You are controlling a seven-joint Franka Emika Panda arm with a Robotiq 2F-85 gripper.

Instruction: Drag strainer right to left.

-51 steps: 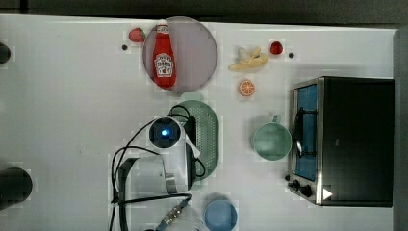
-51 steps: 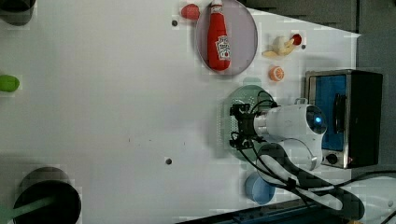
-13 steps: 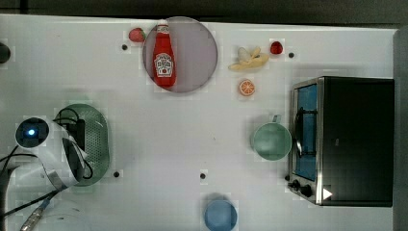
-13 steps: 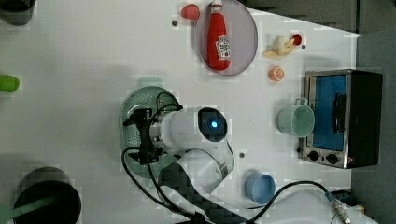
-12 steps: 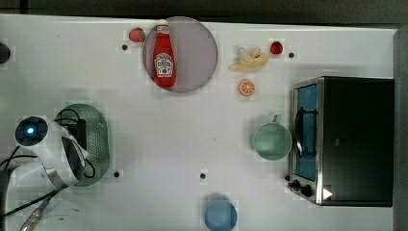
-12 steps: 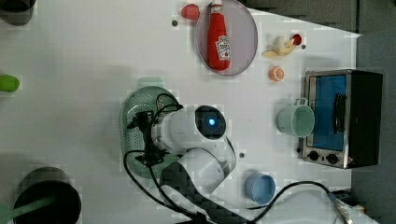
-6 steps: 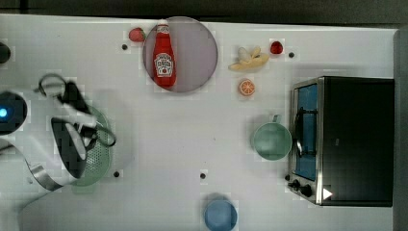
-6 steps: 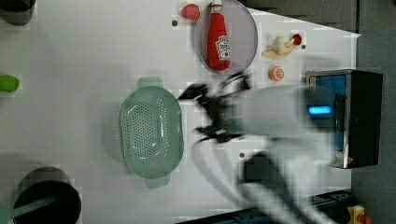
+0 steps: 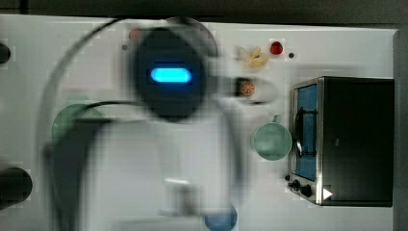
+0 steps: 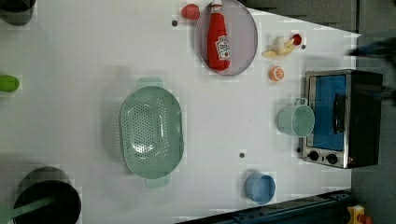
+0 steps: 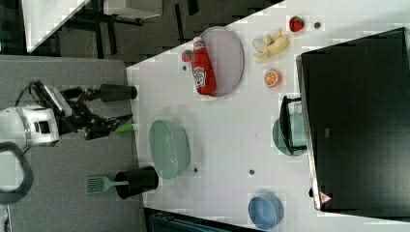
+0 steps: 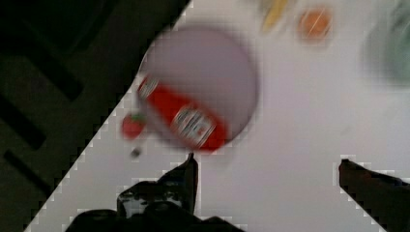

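While the pale sage-green oblong plastic strainer (image 10: 152, 132) with its finely perforated bottom sits alone toward the left view's left on the white surface (image 10: 84, 93), the arm's jaws (image 12: 266, 166) are spread wide with nothing between them, the 2 dark fingertips (image 12: 189, 174) well apart above the bare white top. In the right view the gripper (image 11: 104, 126) hangs off past the surface's edge, apart from the strainer (image 11: 168, 149). The strainer lies well apart from the round pale green cup (image 10: 296, 120) beside the small steel toaster oven (image 10: 338, 119), so the drag looks finished, judging from its position. The wrist view faces the red ketchup bottle (image 12: 183, 121) lying on the round grey plate (image 12: 208, 67), with a small red strawberry (image 12: 132, 125) near it. The risk from here is a fast sweep of the arm: a low pass could clip the strainer's rim or the black pot (image 10: 46, 200) near it and shove the strainer back out of place.
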